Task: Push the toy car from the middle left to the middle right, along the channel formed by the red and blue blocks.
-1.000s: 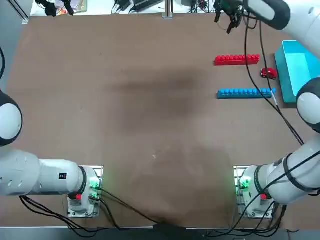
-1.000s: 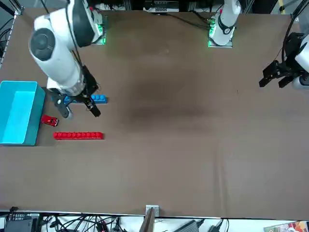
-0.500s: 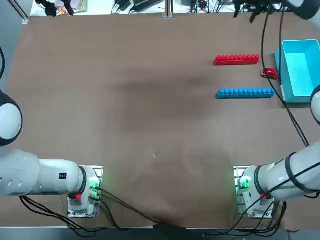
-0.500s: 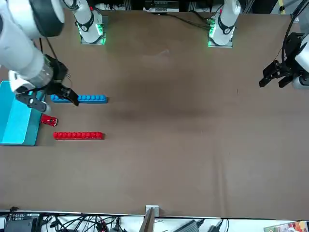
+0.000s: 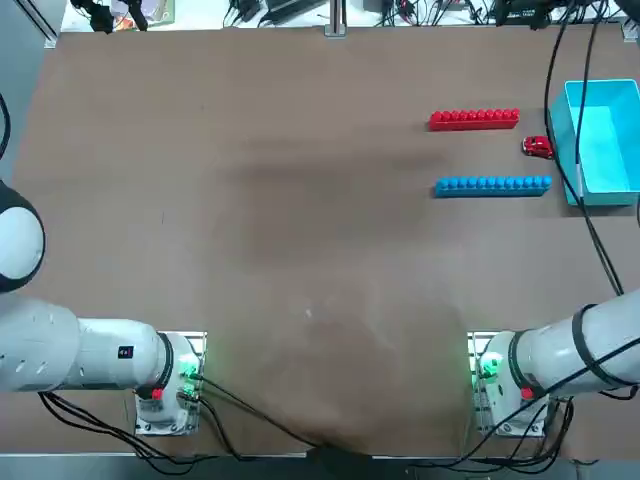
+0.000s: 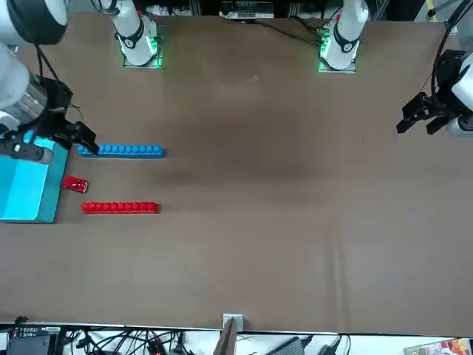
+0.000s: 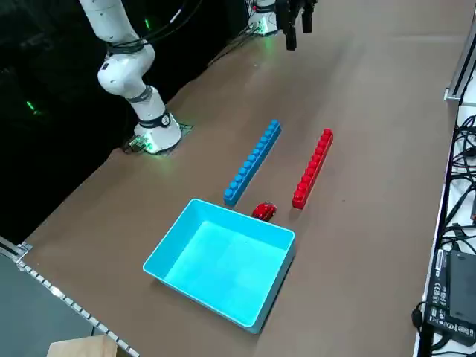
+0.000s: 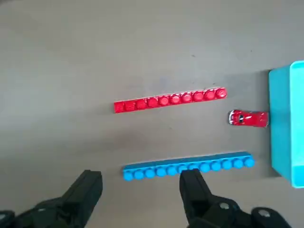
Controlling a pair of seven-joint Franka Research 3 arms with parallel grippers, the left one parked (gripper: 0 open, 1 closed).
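Seemingly the push is done: the toy car sits past the red and blue blocks' right ends, touching the light-blue tray, while the right gripper hangs released, empty, above.

From overhead the right arm runs off the right edge, its pincer out of sight. The front camera cuts the pincer at the left edge, over the tray, hiding the tray's far part. The wrist camera crops that tray.
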